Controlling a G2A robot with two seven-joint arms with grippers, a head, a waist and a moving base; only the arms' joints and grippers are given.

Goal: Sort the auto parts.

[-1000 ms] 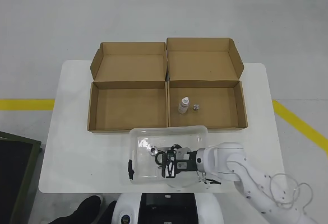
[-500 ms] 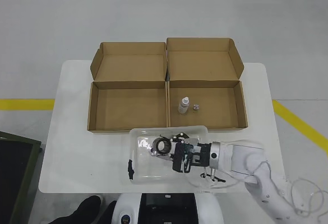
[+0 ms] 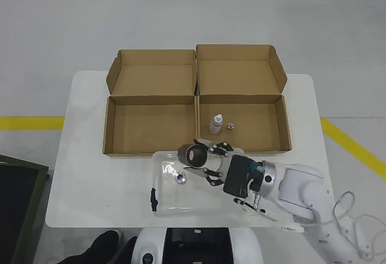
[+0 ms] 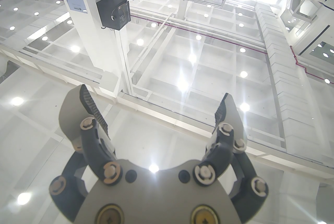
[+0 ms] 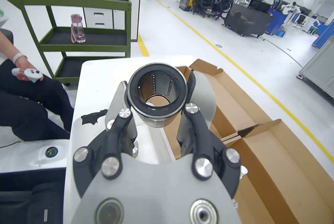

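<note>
My right gripper (image 3: pixel 200 157) (image 5: pixel 157 102) is shut on a metal cylindrical bearing (image 3: pixel 194 154) (image 5: pixel 157 94) with a black rim, held above the far edge of the clear plastic tray (image 3: pixel 173 204). A small silver part (image 3: pixel 181 178) lies in the tray. Two open cardboard boxes stand behind it: the left box (image 3: pixel 151 127) is empty, the right box (image 3: pixel 245 125) holds a small white bottle (image 3: pixel 216 123) and a small metal piece (image 3: pixel 231 125). My left gripper (image 4: pixel 156 110) points up at the ceiling, open, with nothing between its fingers.
The white table (image 3: pixel 87 152) has bare room to the left of the boxes and tray. A black scrap (image 3: pixel 154 198) sits at the tray's left edge. In the right wrist view a green cart (image 5: pixel 67 26) and a seated person's hand with a controller (image 5: pixel 24 71) lie beyond the table.
My right gripper has lifted the bearing out of the tray and carried it up, turning so the bearing's bore faces sideways.
</note>
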